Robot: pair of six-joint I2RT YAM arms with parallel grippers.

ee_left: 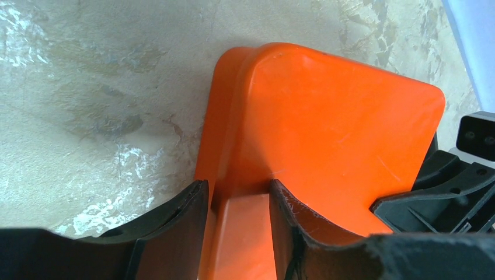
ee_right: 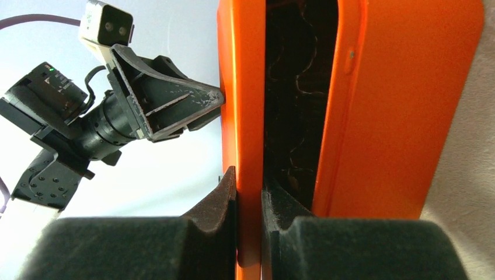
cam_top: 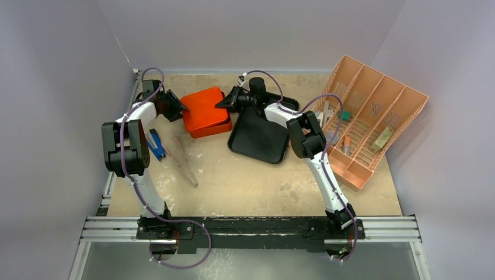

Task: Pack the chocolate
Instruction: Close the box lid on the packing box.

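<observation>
**Lid work at the orange box (cam_top: 204, 111):** your right end effector (ee_right: 249, 178) is pinched on the rim of the lid (ee_right: 239, 87), which stands a crack off the base. Your left end effector (ee_left: 236, 195) is part open at the box's left edge on the counter (ee_left: 87, 87). Opening or closing cannot be told. The next move likely calls for a steady base and a gentle arc. The chocolate is not visible. The dark gap shows only wavy outlines, so any pieces presumably sit inside.
</observation>
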